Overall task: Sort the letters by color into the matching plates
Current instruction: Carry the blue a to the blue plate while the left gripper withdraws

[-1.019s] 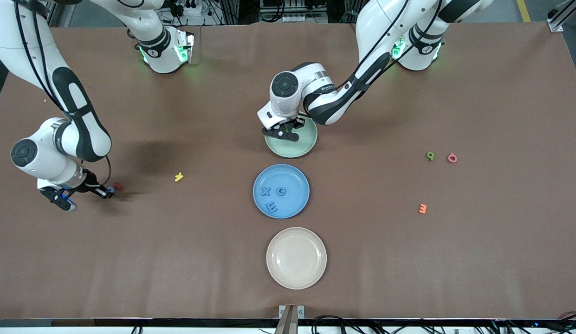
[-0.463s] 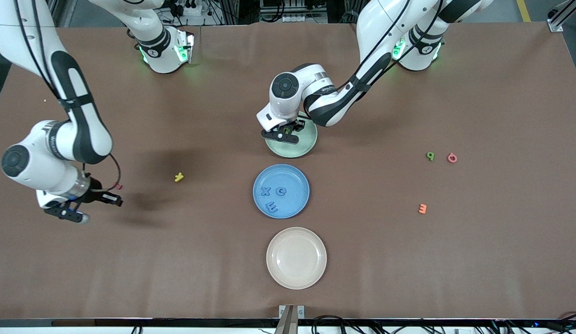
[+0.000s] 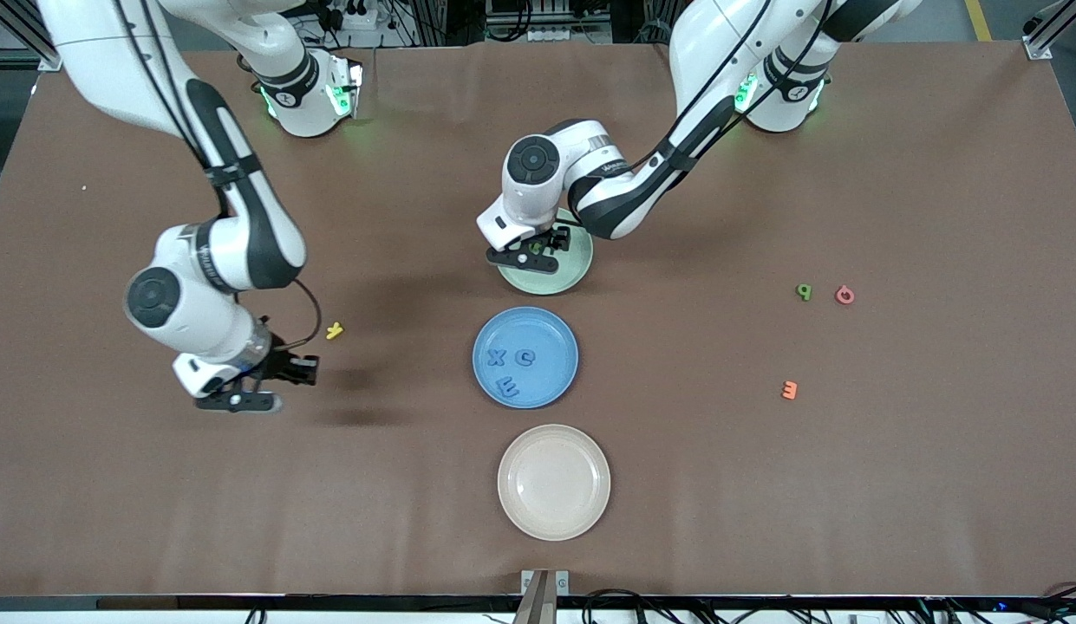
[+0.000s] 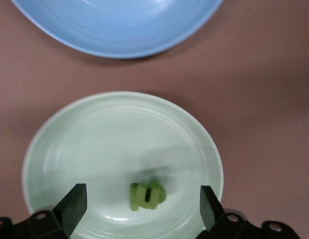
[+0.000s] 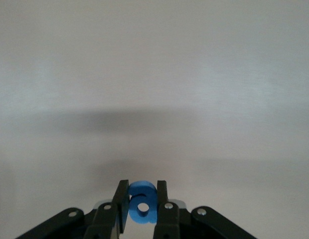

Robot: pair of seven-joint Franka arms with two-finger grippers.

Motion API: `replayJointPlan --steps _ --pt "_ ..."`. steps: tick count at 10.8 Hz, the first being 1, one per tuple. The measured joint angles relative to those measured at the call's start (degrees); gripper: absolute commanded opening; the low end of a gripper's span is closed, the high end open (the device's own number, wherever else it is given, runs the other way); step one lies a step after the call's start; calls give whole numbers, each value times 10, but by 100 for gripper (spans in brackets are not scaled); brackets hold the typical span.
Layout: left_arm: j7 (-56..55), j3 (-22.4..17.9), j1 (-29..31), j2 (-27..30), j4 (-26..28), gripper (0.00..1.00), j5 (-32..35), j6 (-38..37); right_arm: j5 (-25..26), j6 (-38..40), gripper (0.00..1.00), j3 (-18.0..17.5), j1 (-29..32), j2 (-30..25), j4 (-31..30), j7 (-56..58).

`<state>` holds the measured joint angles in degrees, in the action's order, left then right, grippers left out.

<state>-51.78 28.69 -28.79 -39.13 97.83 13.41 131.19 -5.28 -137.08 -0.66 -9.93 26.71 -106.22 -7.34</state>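
My left gripper (image 3: 538, 251) (image 4: 142, 193) hangs open just above the pale green plate (image 3: 565, 273) (image 4: 94, 144). A green letter (image 4: 147, 195) lies in that plate between the spread fingers, free of both. My right gripper (image 3: 303, 370) (image 5: 142, 186) is shut on a blue letter (image 5: 142, 201), up over bare table beside a yellow letter. Three blue letters (image 3: 513, 368) lie in the blue plate. Another green letter (image 3: 803, 292) lies on the table toward the left arm's end.
A beige plate (image 3: 553, 482) sits nearer the front camera than the blue one. A yellow letter (image 3: 334, 330) lies beside the right arm's wrist. A pink letter (image 3: 844, 295) and an orange letter (image 3: 789, 390) lie toward the left arm's end.
The left gripper's fingers spread and let the green letter go into the green plate. The right arm swung from its end of the table toward the blue plate, carrying the blue letter.
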Motion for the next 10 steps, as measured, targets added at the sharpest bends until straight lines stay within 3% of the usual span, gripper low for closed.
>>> replayJointPlan --steps 4,7,10 --pt "-2 -3 89 77 2 100 -2 -81 0 0 0 -2 -100 24 48 -10" --pt "6 7 178 141 42 100 -19 -91 0 0 0 -2 -174 57 86 -76" --pt "96 31 289 166 81 100 -38 -90 0 -1 0 -2 -239 87 111 -153"
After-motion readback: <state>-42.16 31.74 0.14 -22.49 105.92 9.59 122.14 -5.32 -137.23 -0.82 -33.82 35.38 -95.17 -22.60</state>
